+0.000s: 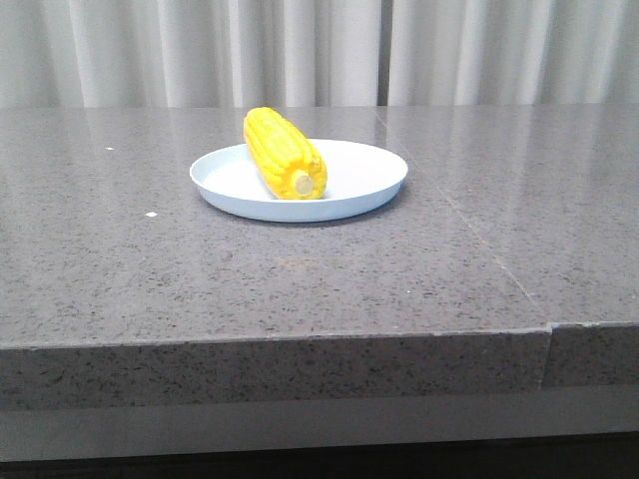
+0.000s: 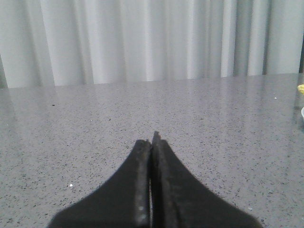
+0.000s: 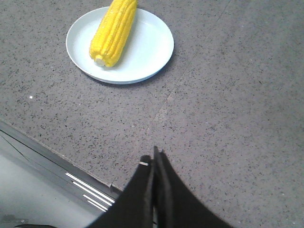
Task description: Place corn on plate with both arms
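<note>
Right gripper: black fingers pressed together, tips meeting, nothing between them; it hangs above bare stone close to the table's near edge.
Left gripper: fingers likewise closed flat against each other, well above the table, holding nothing.
Cut off: in the left wrist view only a yellow speck and a pale sliver show at the frame's side, too little to name; neither arm shows in the front view.
Corn: bright yellow, rows of kernels, pale round stub end facing the right gripper; it lies on the plate, well ahead of that gripper, its far tip reaching over the rim.
Open room: bare speckled stone lies between both grippers and the plate; a curtain hangs beyond the table's far edge.
</note>
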`<action>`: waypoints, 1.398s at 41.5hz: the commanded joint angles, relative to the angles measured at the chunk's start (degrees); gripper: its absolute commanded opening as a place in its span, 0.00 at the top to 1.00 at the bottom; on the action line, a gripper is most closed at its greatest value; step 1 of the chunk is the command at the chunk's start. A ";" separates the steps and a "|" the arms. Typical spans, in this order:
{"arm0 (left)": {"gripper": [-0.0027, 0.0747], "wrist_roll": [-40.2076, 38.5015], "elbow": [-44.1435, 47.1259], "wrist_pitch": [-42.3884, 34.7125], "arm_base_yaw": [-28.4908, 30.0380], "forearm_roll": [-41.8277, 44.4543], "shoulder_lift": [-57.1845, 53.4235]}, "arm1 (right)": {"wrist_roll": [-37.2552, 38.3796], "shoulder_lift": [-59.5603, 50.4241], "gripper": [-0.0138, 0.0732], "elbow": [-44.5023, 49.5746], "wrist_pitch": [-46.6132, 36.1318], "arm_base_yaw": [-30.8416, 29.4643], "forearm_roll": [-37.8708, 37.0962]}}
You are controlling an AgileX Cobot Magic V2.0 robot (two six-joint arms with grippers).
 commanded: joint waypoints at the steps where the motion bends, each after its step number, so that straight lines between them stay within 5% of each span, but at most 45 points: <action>1: 0.99 -0.42 0.09 -5.22 0.12 -0.39 -1.03 | -0.38 -0.22 0.92 -1.49 -4.08 -0.09 -0.36; 15: 0.99 -0.42 0.09 -5.22 0.12 -0.39 -1.03 | -0.46 -3.52 0.92 2.77 -8.28 -1.92 -2.81; 36: 0.99 -0.42 0.09 -5.22 0.12 -0.39 -1.03 | -0.32 -32.57 0.92 39.61 -40.09 -26.79 4.82; 58: 0.99 -0.42 0.09 -5.22 0.12 -0.39 -1.03 | 0.24 -41.64 0.92 51.87 -47.99 -31.39 5.22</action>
